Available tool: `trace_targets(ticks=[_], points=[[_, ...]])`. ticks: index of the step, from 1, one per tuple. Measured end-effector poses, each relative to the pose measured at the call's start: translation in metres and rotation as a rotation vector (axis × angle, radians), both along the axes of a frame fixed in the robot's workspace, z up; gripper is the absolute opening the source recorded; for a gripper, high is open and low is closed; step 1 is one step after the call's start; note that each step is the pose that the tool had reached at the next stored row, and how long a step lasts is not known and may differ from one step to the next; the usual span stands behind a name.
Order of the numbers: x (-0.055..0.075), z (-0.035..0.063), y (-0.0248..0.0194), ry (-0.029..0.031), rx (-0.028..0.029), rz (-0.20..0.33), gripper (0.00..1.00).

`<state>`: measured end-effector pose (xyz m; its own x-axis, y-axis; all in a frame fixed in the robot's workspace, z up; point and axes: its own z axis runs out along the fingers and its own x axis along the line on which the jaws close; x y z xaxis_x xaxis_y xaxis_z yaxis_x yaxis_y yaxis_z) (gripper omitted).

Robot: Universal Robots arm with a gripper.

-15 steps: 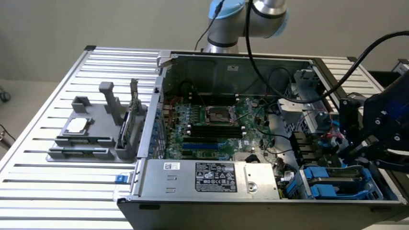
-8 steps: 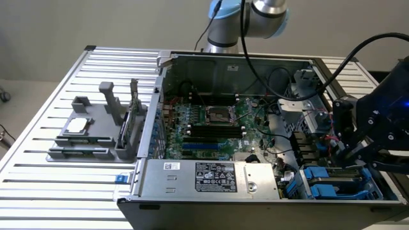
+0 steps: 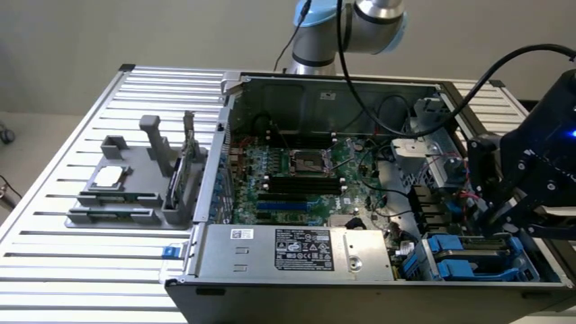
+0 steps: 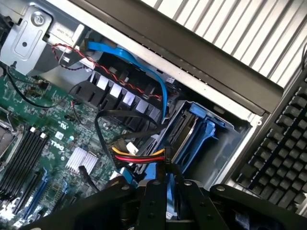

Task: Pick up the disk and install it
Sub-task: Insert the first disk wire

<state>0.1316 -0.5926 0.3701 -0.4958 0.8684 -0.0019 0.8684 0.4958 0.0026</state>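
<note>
- Looked like the install step: the disk [image 4: 167, 190] was down at the drive bay [image 4: 238, 143] in the case's corner, right by the blue carrier [image 4: 204, 129] already in there.
- Seating it would want it kept square to the bay, clear of the cables [image 4: 139, 154].
- My read: the gripper [image 3: 497, 226] was pinched nearly closed at the black end of the yellow, red and black cable.

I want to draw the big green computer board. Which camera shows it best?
The exterior view: the green board lies nearly whole inside the open computer case, seen from above. The wrist view shows one part of it, with long black slots and cables crossing it.
</note>
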Motion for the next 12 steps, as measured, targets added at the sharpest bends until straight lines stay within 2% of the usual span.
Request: trace_targets(ticks=[3,6,9,11,12], points=[[0.0,0.0,0.0004,0.0,-0.0103,-0.01,0.16],[0.0,0.0001,0.0019,0.0,-0.0142,-0.018,0.16],[0.0,0.0,0.0078,0.0,-0.0185,-0.02,0.16],[0.0,0.0,0.0118,0.0,-0.0252,-0.021,0.16],[0.0,0.0,0.0124,-0.0001,-0.0274,-0.024,0.16]])
